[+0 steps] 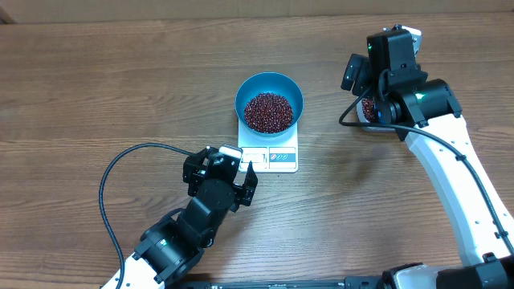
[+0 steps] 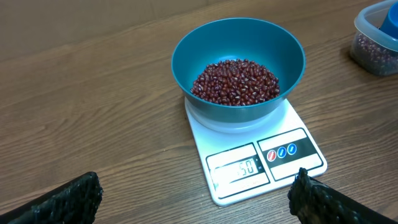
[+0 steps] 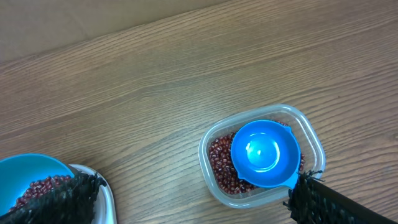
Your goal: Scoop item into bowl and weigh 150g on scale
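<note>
Hovering over the middle of the wooden table (image 1: 96, 80), the left gripper (image 2: 198, 178) has its two dark fingers (image 2: 68, 199) spread wide, with nothing between them. A black cable (image 1: 108, 172) loops from that arm out to the left. Just beyond the fingertips sits the scale (image 2: 273, 168), flat and white, with its display and three round buttons facing the near side. The digits are faint and seem to end in 50, though I cannot read them for sure. On the far half of the scale stands the bowl (image 2: 186, 62), upright, with the beans (image 2: 235, 82) lying as a low mound in its bottom.

Further off and to the right, well apart from the scale, a clear plastic tub (image 3: 311, 134) rests on the table with more beans in it. A small blue scoop (image 3: 264, 152) lies cup-up on top of them. From overhead, the right arm's wrist covers most of the tub. The right gripper (image 3: 196, 180) hangs above it, its fingers parted as wide as they go and gripping nothing.
</note>
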Robot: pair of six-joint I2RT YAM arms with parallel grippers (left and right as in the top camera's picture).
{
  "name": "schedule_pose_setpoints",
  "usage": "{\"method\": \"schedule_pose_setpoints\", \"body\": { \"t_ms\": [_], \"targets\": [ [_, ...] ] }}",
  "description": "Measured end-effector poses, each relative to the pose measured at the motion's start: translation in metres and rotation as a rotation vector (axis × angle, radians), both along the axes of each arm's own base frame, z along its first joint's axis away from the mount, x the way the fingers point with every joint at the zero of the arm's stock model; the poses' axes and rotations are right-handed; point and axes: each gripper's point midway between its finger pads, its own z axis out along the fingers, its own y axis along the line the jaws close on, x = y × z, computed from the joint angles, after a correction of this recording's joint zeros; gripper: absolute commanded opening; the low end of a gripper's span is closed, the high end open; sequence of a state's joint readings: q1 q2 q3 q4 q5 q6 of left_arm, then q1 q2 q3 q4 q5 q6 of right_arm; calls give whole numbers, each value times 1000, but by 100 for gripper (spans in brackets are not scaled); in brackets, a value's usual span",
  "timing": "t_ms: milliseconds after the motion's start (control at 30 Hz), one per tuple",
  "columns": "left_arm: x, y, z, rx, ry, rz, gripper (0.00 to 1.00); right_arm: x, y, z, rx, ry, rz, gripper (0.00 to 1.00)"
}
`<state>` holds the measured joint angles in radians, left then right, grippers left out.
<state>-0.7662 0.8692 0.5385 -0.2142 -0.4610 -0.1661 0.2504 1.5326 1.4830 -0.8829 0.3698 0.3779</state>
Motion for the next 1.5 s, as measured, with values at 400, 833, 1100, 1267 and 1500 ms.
{"method": "schedule_pose_setpoints", "body": {
  "t_ms": [400, 833, 1100, 1267, 1500],
  "targets": [
    [0, 0, 0, 0, 0, 0, 99, 0, 0, 0, 0, 0, 0, 100],
    [-11, 15, -23, 106, 82, 15, 100, 0, 0, 0, 0, 0, 0, 100],
    [-7, 11, -17, 79, 57, 14, 100, 0, 0, 0, 0, 0, 0, 100],
    [5, -2, 10, -27, -47, 9, 100, 0, 0, 0, 0, 0, 0, 100],
    [13, -11, 35, -112, -132, 6, 100, 0, 0, 0, 0, 0, -1, 100]
  ]
}}
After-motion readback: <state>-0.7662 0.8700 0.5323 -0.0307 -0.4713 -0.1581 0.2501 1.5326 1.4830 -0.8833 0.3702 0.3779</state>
